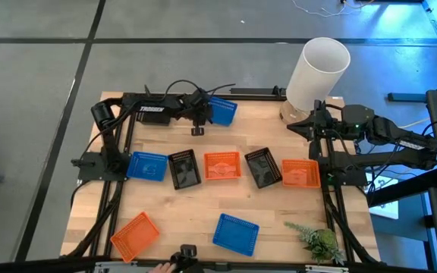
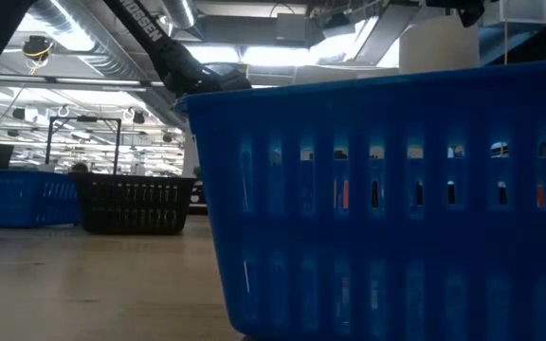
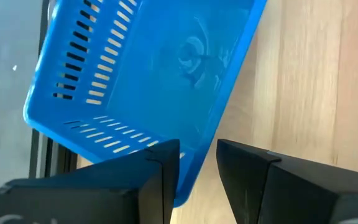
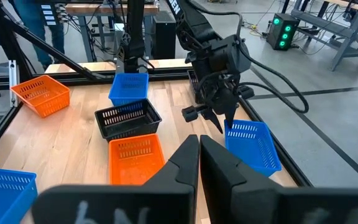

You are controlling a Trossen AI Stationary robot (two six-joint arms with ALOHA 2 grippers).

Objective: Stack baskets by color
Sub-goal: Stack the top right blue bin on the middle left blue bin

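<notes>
Several baskets lie on the wooden table. A row holds blue [image 1: 148, 166], black [image 1: 183, 168], orange [image 1: 222, 165], black [image 1: 263, 167] and orange [image 1: 300, 173]. Near the front are an orange one [image 1: 135, 233] and a blue one [image 1: 235, 233]. Another blue basket [image 1: 224, 111] rests on its bottom at the far edge. My left gripper [image 3: 197, 152] is open and slants down over it, one finger inside and one outside its wall [image 3: 194, 171] by a corner. My right gripper [image 4: 199, 155] is shut on nothing, raised at the far right.
A tall white cylinder [image 1: 319, 72] stands at the far right corner, beside my right arm. A small green plant [image 1: 321, 243] lies at the near right corner. The table's black frame rail [image 1: 256, 92] runs just behind the far blue basket. Bare wood shows between the row and the front baskets.
</notes>
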